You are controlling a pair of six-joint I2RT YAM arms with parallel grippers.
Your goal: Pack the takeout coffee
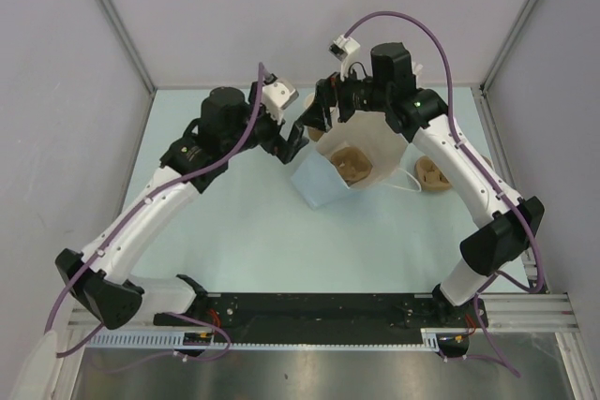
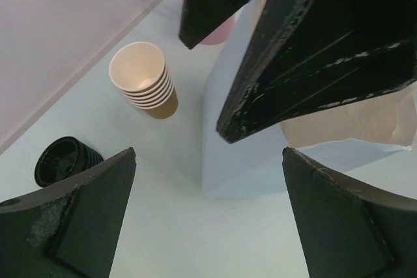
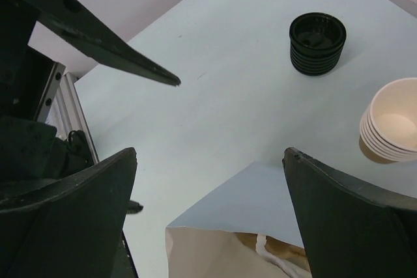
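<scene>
Matt paper bag (image 1: 323, 183), glossy plastic lids (image 3: 317, 43)

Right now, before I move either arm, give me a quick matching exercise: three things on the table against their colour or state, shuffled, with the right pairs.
Things:
1. cup stack
2. lid stack
3. bag

Colour or state:
A. light blue outside, standing open at the top
B. black
C. brown outside, cream inside, no lids on

Pairs: 1-C, 2-B, 3-A
</scene>
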